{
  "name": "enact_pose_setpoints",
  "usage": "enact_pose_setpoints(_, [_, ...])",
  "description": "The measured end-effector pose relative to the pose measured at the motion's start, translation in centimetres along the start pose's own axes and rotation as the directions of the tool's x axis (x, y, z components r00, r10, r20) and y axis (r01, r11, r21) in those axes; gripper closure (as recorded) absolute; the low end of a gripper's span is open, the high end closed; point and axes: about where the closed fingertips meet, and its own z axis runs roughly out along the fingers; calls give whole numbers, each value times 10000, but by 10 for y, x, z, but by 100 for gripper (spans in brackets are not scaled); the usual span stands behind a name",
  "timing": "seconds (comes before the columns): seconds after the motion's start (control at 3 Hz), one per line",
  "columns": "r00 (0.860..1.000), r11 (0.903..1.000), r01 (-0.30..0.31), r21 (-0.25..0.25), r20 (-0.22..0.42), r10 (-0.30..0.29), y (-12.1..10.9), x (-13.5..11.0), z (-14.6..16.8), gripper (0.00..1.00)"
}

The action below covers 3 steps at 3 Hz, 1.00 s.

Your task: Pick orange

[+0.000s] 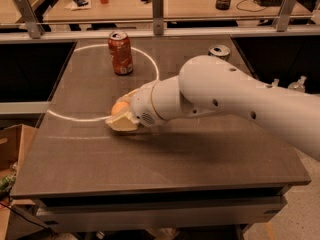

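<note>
The orange (118,107) is a small pale-orange ball on the dark table, left of centre, just inside the white circle line. My gripper (120,111) reaches in from the right on a thick white arm (225,91) and is closing on the orange. One cream finger (121,123) lies under its near side and the other (131,94) over its far side. Only the orange's left part shows; the rest is hidden by the gripper.
An orange-red soda can (120,52) stands upright behind the gripper, inside the circle. A silver can (219,51) stands at the back right. The table's front edge (150,190) is near. A cardboard box (11,149) sits on the floor at left.
</note>
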Motion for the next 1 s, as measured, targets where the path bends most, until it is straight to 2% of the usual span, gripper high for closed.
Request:
enact_pose_setpoints(0.33, [9999,10000,92,-2,82,-92,-2,-3,0,85])
enact_pose_setpoints(0.67, [9976,9990,101,445,676,-131,-13,-14,-14,100])
enact_pose_setpoints(1.0, [9976,9990,103,445,676,-133,-13,-14,-14,100])
